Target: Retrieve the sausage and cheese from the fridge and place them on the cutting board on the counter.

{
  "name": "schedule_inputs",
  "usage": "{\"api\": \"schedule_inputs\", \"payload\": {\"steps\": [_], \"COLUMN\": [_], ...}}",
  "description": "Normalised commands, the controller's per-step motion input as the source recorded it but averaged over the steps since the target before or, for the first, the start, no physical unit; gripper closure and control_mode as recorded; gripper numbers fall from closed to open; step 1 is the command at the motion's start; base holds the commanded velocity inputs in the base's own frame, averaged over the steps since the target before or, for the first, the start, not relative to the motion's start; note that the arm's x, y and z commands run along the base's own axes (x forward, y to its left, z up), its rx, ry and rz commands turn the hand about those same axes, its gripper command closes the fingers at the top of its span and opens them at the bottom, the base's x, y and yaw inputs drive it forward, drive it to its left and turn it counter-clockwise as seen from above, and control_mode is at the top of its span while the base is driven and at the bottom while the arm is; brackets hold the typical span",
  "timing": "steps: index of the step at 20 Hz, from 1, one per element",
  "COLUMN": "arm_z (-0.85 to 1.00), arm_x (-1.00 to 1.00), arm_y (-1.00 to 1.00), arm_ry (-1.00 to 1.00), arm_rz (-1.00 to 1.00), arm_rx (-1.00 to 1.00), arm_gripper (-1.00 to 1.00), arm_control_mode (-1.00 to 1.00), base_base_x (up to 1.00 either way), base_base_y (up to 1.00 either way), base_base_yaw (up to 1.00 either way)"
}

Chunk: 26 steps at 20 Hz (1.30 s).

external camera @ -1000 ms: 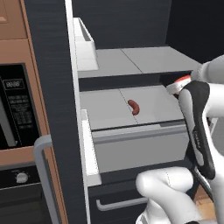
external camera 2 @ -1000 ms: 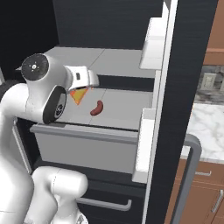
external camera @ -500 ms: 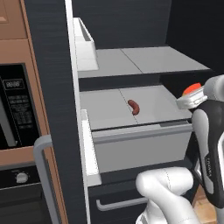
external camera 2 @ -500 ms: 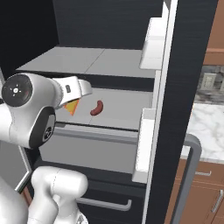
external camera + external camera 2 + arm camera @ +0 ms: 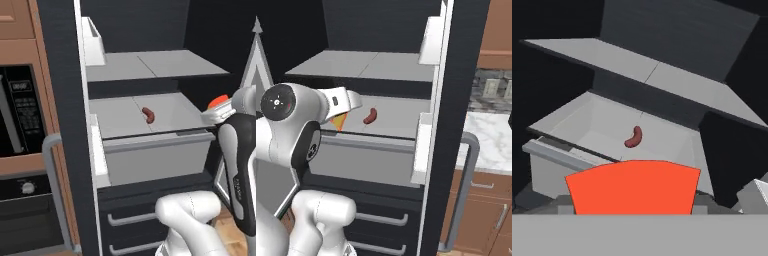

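The fridge [image 5: 60, 100] [image 5: 466, 75] stands open in front of me. The dark red-brown sausage [image 5: 148, 115] [image 5: 370, 116] [image 5: 633, 137] lies alone on the grey lower shelf above a drawer. My gripper [image 5: 339, 120] [image 5: 219, 102] [image 5: 632, 200] hangs just outside the shelf's front edge, shut on the orange cheese [image 5: 338, 121] [image 5: 218, 101] [image 5: 632, 187]. In the hand view, the wedge covers the fingertips. The sausage lies well beyond the gripper, deeper in the fridge. The cutting board is out of view.
Wall ovens [image 5: 20, 115] in a brown frame stand left of the fridge. Grey bar handles [image 5: 52, 190] [image 5: 463, 190] and white door bins [image 5: 92, 35] [image 5: 431, 35] jut from the open doors. A marble top [image 5: 491, 135] with wood drawers lies to the right.
The arm has drawn back from the shelf toward the fridge's right side with the cheese in the gripper. The sausage has stayed where it was.
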Motion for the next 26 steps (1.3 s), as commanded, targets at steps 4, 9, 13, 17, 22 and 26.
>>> {"api": "schedule_inputs", "payload": {"steps": [4,9,13,17,22,26], "arm_z": [0.0,0.0,0.0,0.0,0.0,0.0], "arm_x": [0.0,0.0,0.0,0.0,0.0,0.0], "arm_y": [0.0,0.0,0.0,0.0,0.0,0.0], "arm_ry": [0.0,0.0,0.0,0.0,0.0,0.0], "arm_rz": [0.0,0.0,0.0,0.0,0.0,0.0], "arm_rx": [0.0,0.0,0.0,0.0,0.0,0.0], "arm_gripper": [1.0,1.0,1.0,1.0,1.0,1.0], "arm_control_mode": [1.0,1.0,1.0,1.0,1.0,1.0], "base_base_x": [-1.0,-0.71,-0.01,-0.01,0.0,0.0], "base_base_y": [-0.55,-0.69,-0.27,-0.27,-0.17,-0.41], "base_base_yaw": [-0.17,-0.33,-0.7,-0.82,-0.93,-0.89]}}
